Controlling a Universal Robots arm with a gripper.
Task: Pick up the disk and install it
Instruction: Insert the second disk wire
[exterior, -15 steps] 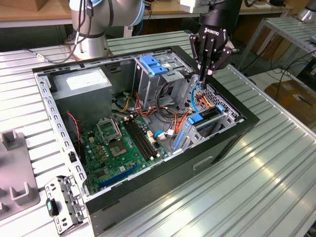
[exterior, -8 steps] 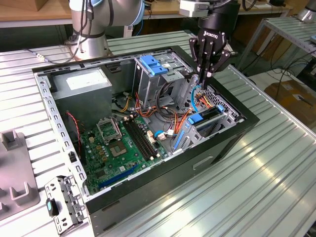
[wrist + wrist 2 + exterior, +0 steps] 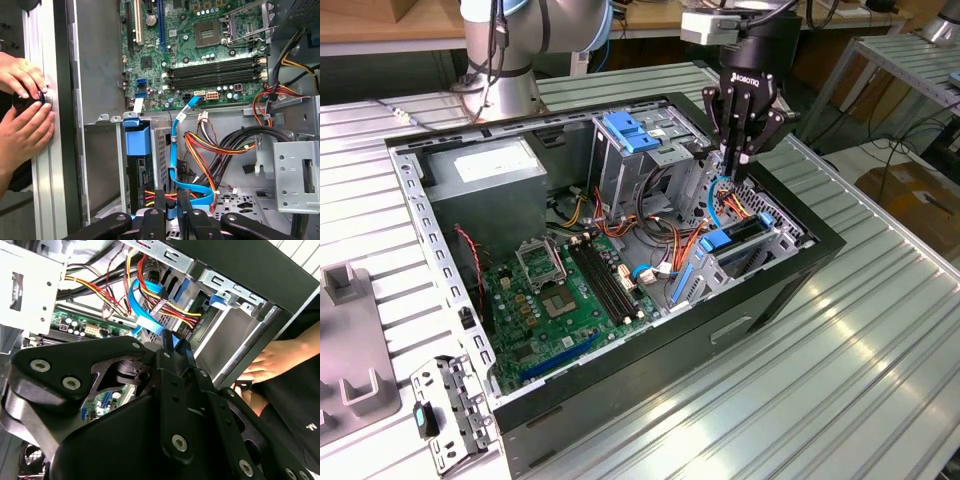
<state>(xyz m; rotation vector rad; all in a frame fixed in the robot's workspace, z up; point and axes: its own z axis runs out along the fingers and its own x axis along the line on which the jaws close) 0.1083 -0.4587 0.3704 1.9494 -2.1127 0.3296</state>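
Pincer (image 3: 741, 160) hangs inside the case (image 3: 800, 265), near the disk (image 3: 735, 240); whether spread, I cannot tell.

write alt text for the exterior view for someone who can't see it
A robot arm's gripper hangs over an open computer case on a metal table, just above the blue-railed disk standing in the drive bay. The green motherboard lies exposed toward the exterior view's left.

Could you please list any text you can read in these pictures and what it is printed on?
Only one word reads reliably.
Black gripper: white lettering, "ROBOTIQ".
Grey metal power supply box: white label, too small.
Green motherboard: markings too small.
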